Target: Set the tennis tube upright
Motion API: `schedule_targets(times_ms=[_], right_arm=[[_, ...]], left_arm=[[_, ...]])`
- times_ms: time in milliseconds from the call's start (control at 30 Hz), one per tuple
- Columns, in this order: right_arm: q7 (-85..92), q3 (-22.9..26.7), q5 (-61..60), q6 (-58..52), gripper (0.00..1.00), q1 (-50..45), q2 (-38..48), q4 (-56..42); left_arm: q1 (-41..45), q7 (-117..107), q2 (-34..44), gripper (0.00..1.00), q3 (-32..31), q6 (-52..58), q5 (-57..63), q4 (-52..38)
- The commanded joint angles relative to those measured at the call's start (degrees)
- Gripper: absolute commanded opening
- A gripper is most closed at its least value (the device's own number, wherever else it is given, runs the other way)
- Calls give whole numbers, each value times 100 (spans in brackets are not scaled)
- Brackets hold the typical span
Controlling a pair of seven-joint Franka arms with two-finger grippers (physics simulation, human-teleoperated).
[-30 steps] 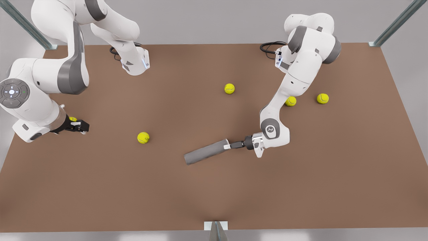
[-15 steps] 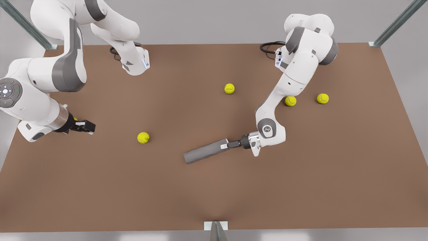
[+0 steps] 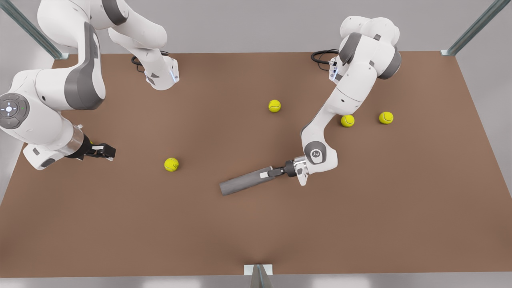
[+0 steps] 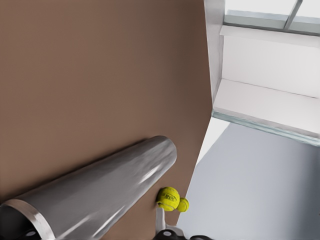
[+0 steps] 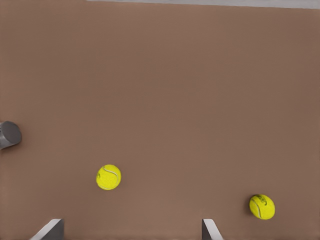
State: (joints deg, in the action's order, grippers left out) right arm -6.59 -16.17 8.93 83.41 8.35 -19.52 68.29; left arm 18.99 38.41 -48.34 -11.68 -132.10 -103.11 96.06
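At the front view's left, the right gripper [image 3: 107, 152] hangs low over the brown table [image 3: 120, 224], well apart from the tennis tube. The right wrist view adds what the front view does not. The right gripper's [image 5: 131, 231] two grey fingertips [image 5: 50, 229] stand wide apart with nothing between them. Ahead of them lie two tennis balls [image 5: 108, 177] [image 5: 262, 206] on bare table, and the tube's [image 5: 9, 134] dark round end sits at the frame's edge.

Farther toward the front view's right, a lone tennis ball [image 3: 171, 164] rests on the table. Past it, near the middle, the tennis tube [image 3: 244, 182] lies on its side, not upright, its far end pointing toward the front view's lower left. The left gripper [image 3: 269, 173] is at its other end, fingers open at the rim there.

The left wrist view looks along the tube's [image 4: 100, 195] glossy grey body from that end. It shows the silvery rim [image 4: 30, 217] close to the camera, and two yellow balls [image 4: 169, 198] beyond the tube's far end.

Three more balls lie behind, one near the centre [image 3: 274, 106] and two [image 3: 347, 121] [image 3: 386, 117] beside the left arm.
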Motion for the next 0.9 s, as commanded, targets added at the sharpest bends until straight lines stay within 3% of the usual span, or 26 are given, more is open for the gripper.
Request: schedule_targets(times_ms=[0,367,467,600,633,667,867], right_arm=[[0,0,-5,0,100,0,1,0],[35,0,39,448,100,-88,-105,87],[44,-9,443,352,100,-527,-158,114],[-229,-27,531,158,100,-1555,-149,105],[-237,-35,75,53,100,-1643,-149,79],[-220,-36,-453,53,100,-1696,-149,79],[-334,8,-497,62,100,-1538,-158,35]], left_arm=[[0,0,0,64,0,0,-7,0],[0,35,18,46,8,9,19,18],[0,44,18,40,8,9,19,18],[0,61,62,39,17,-9,28,26],[0,61,79,39,17,-9,37,35],[0,61,88,39,8,-9,37,35],[9,61,194,37,8,-114,46,79]])
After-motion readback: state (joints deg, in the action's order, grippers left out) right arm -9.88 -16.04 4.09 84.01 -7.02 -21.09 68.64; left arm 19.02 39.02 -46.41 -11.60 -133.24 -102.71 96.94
